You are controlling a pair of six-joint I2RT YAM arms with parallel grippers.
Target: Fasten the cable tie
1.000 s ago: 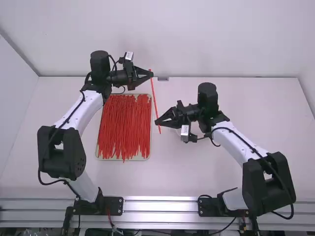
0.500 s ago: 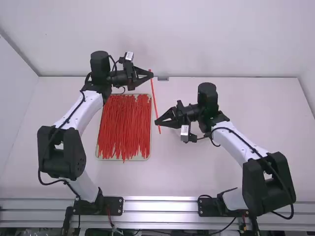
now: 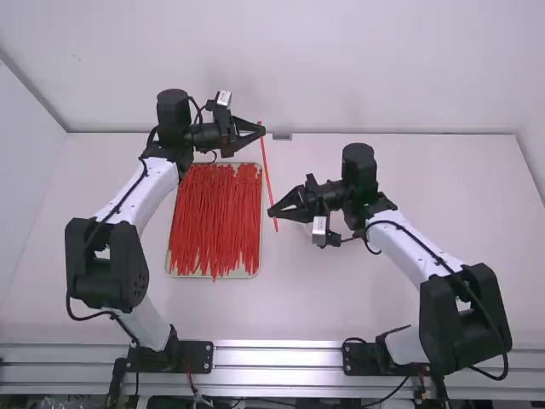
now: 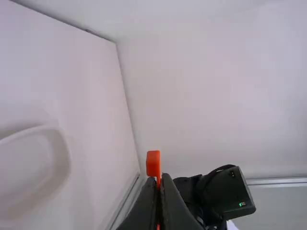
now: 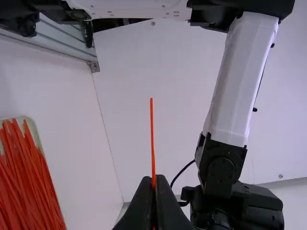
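Between both closed jaws, red cable tie, one end apiece.

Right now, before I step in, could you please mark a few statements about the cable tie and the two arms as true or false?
1. The thin red plastic cable tie is held by both grippers. True.
2. The left gripper has its jaws open. False: they are shut on the tie, just below its square head.
3. The held tie is bent into a closed loop. False: it is straight and unfastened.
4. The right gripper has its jaws shut on the tie. True.
5. The pile of spare red ties lies in a round bowl. False: it lies on a flat pale tray.
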